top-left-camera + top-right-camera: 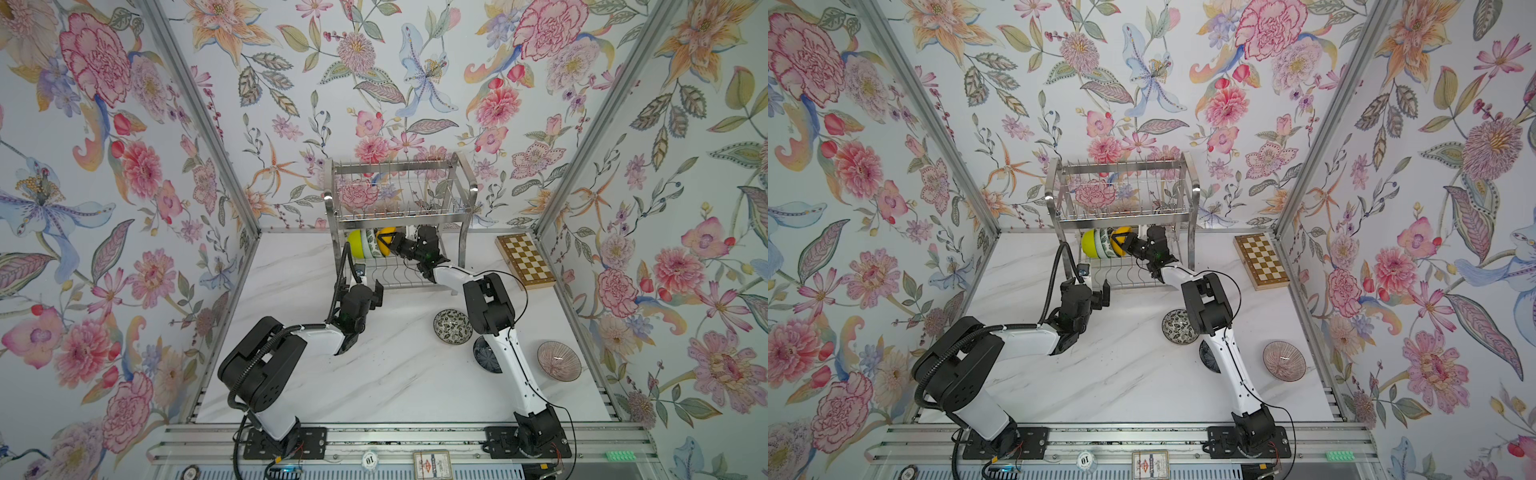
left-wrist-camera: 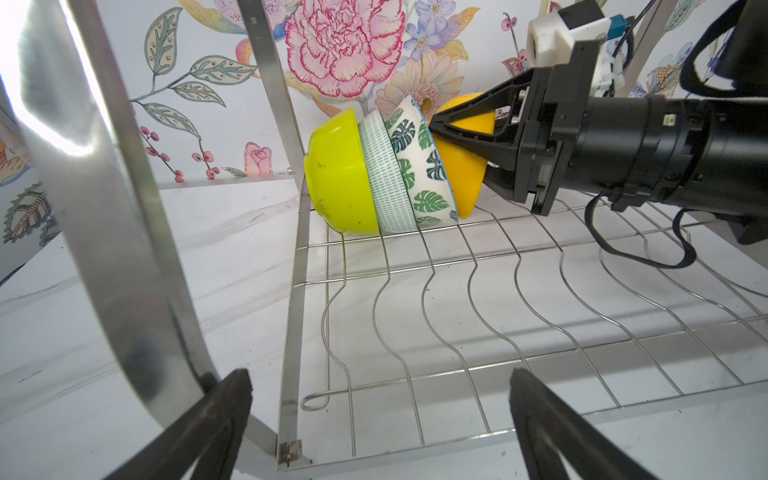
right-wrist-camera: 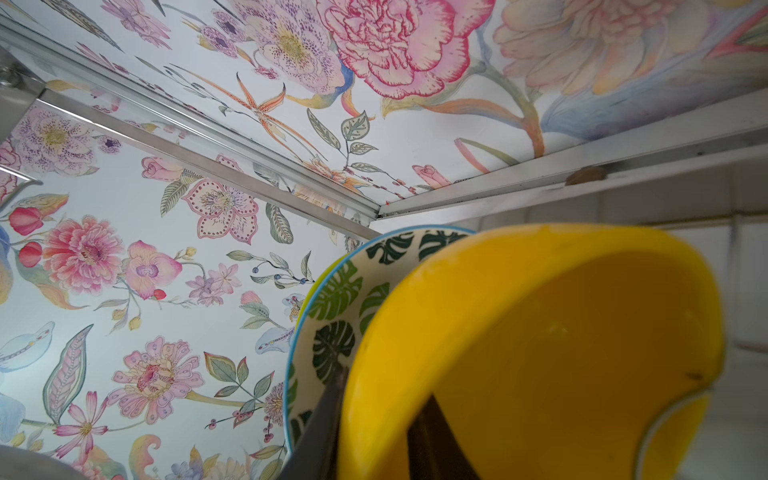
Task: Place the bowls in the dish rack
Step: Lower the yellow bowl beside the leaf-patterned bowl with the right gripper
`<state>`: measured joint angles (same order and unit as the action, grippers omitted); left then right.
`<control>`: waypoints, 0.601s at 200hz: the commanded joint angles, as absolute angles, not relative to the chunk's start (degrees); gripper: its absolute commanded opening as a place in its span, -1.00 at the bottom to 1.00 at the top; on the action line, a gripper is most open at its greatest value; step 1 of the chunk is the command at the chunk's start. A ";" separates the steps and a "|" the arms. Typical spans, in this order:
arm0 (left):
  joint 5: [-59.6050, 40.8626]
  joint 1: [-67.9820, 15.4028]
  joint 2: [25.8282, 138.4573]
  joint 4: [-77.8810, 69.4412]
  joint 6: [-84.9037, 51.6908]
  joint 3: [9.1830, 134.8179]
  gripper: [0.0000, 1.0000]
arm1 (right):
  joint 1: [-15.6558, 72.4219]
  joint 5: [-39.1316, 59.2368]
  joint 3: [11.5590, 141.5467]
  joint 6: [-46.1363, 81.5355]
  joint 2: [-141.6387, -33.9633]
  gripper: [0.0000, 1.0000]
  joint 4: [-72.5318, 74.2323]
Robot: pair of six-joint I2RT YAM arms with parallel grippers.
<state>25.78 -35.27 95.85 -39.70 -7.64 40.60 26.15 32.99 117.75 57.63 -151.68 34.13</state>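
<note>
right hand (image 3: 386, 386) astride orange-yellow bowl (image 3: 561, 353) rim, plainest in wrist view

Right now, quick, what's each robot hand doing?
Left gripper: open, holding nothing.
Right gripper: straddles the rim of the orange-yellow bowl; clamped or loose, cannot tell.

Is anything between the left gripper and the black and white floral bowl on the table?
Nothing visible: only bare table lies between the left gripper and the floral bowl. The right arm's elbow hides the bowl's right edge in both top views.
</note>
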 commanded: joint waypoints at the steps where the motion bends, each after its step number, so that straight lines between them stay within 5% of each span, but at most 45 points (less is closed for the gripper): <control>1: 27.27 -34.74 94.57 -38.50 -8.57 40.11 0.98 | 25.49 31.55 118.21 57.05 -149.77 -0.49 30.16; 120: 26.75 -34.85 93.25 -36.94 -9.64 40.39 0.98 | 25.75 30.07 117.33 54.16 -147.28 -0.37 26.83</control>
